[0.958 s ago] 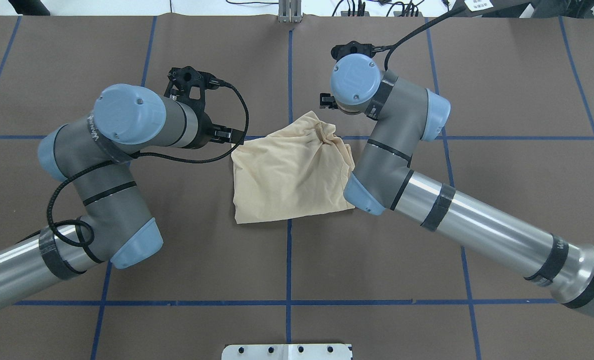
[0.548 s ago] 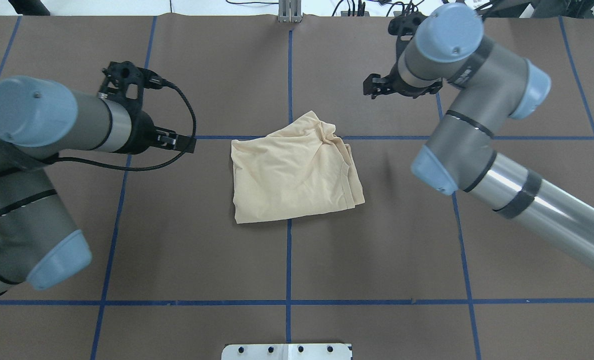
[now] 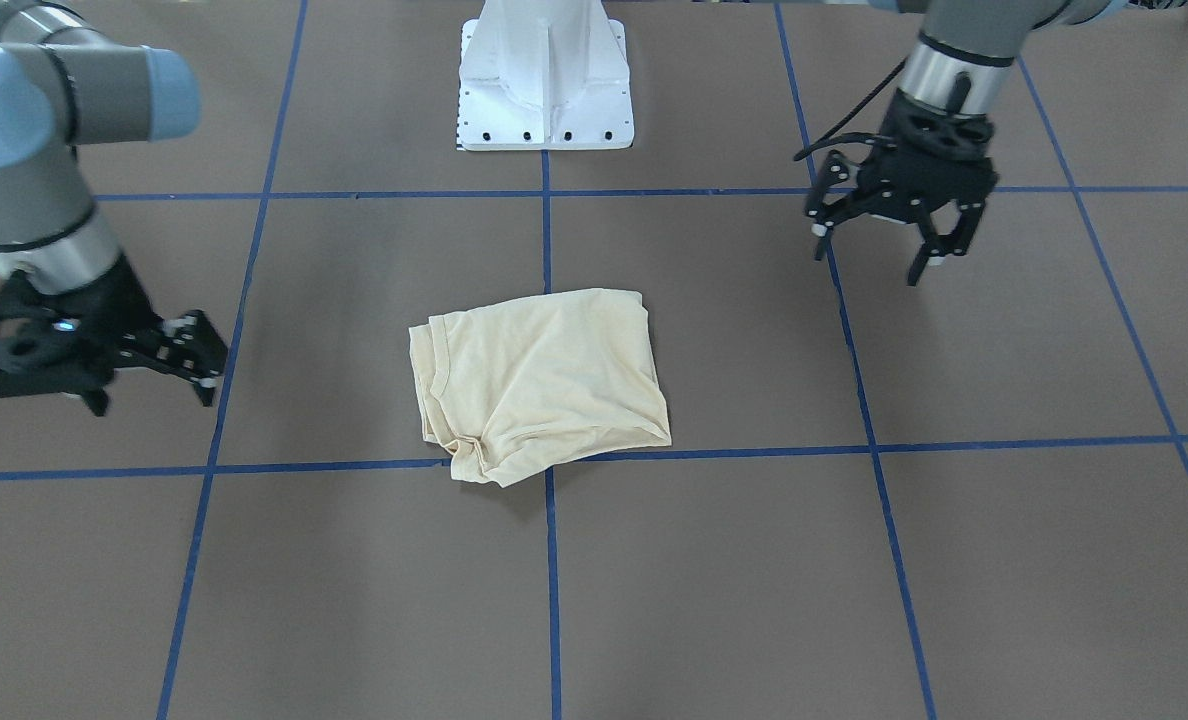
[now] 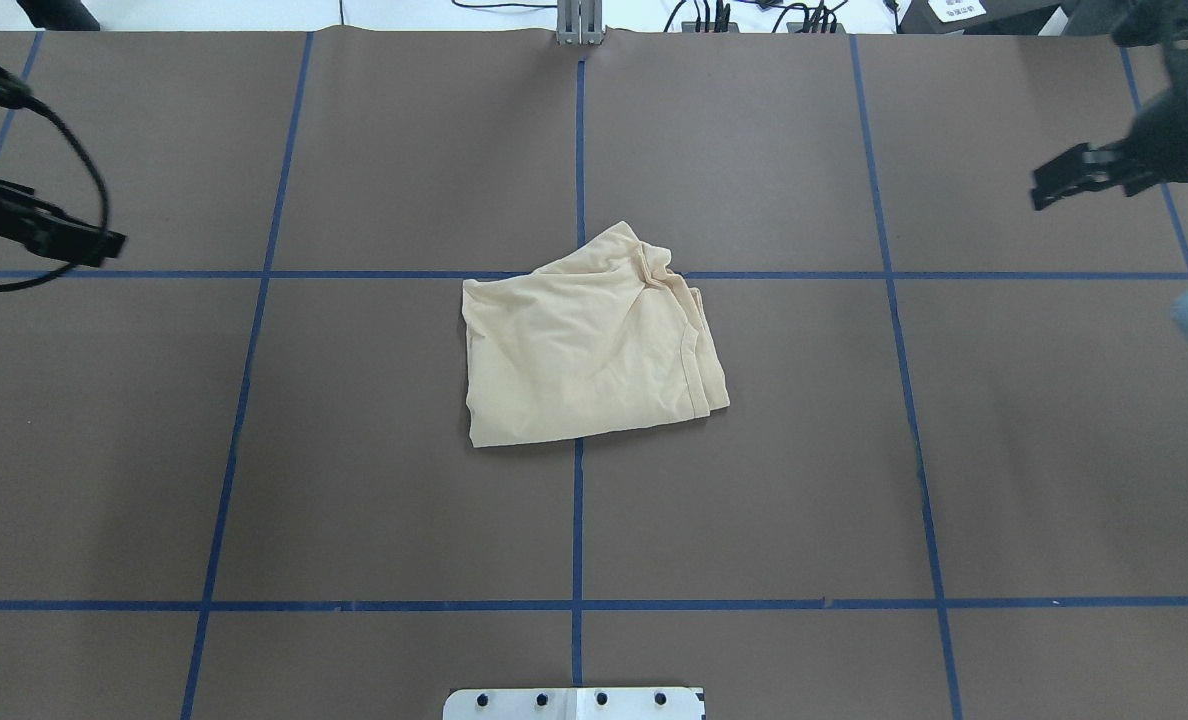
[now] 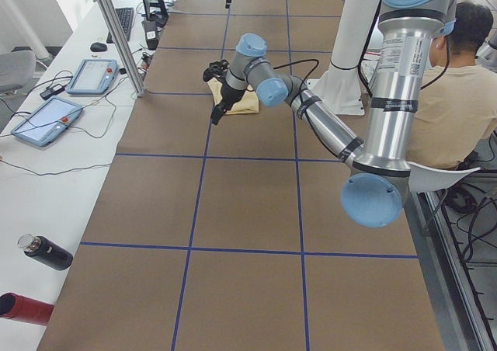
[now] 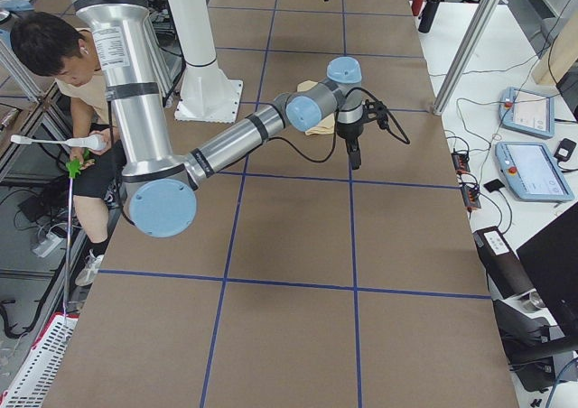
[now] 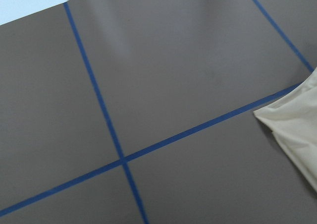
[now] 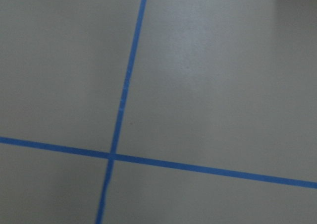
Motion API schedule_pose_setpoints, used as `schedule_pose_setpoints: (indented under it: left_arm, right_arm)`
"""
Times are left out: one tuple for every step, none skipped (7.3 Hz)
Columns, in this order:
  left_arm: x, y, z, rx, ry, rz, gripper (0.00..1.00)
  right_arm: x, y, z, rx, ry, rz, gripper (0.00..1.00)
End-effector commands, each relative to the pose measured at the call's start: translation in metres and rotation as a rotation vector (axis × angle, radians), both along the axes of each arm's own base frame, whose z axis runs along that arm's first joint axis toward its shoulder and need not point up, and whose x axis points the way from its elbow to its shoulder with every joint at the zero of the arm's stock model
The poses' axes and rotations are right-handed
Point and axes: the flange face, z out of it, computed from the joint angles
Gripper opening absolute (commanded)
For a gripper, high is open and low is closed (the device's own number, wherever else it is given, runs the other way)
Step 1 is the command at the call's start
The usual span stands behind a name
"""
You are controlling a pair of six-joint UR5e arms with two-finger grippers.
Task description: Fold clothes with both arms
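The pale yellow-cream T-shirt (image 4: 584,350) lies folded into a rough rectangle at the table's middle, with its print hidden. It also shows in the front view (image 3: 544,380), and its corner shows in the left wrist view (image 7: 297,130). My left gripper (image 3: 874,255) is open and empty, hanging above the table well off to the shirt's side. It sits at the overhead view's left edge (image 4: 89,242). My right gripper (image 3: 154,390) is open and empty, far off the shirt's other side, at the overhead view's right edge (image 4: 1064,185). Neither gripper touches the shirt.
The white pedestal base (image 3: 544,90) stands at the robot's edge of the brown, blue-taped table (image 4: 754,480). A seated operator (image 5: 450,95) is beside the base. Teach pendants (image 5: 93,75) and bottles (image 5: 46,251) lie on the side bench.
Both arms have swung outward and away from the shirt, from right beside it to the overhead view's left and right edges. The shirt has stayed folded in place.
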Motion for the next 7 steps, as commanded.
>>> schedule_pose_setpoints:
  left_arm:
    - [-0.120,-0.009,0.073,0.043,-0.137,0.019,1.00]
    - [-0.155,-0.005,0.112,-0.019,-0.153,0.016,1.00]
    - [-0.161,-0.004,0.161,-0.175,-0.126,0.045,1.00]
    - [-0.194,0.001,0.193,-0.214,-0.136,0.016,1.00]
    - [-0.221,0.014,0.210,-0.253,-0.132,-0.031,1.00]
    - [-0.222,0.021,0.229,-0.293,-0.125,-0.024,1.00]
    - [-0.215,0.031,0.247,-0.347,-0.046,0.004,1.00]
  right_arm:
    - [0.134,0.067,0.109,0.001,0.019,-0.070,1.00]
    - [0.168,0.110,0.157,-0.039,0.041,-0.079,1.00]
    - [0.195,0.152,0.190,-0.078,0.050,-0.064,1.00]
    - [0.197,0.180,0.213,-0.139,0.047,-0.063,1.00]
    - [0.197,0.187,0.220,-0.173,0.043,-0.060,1.00]
    - [0.196,0.206,0.236,-0.208,0.035,-0.059,1.00]
    - [0.184,0.196,0.228,-0.197,0.034,-0.089,1.00]
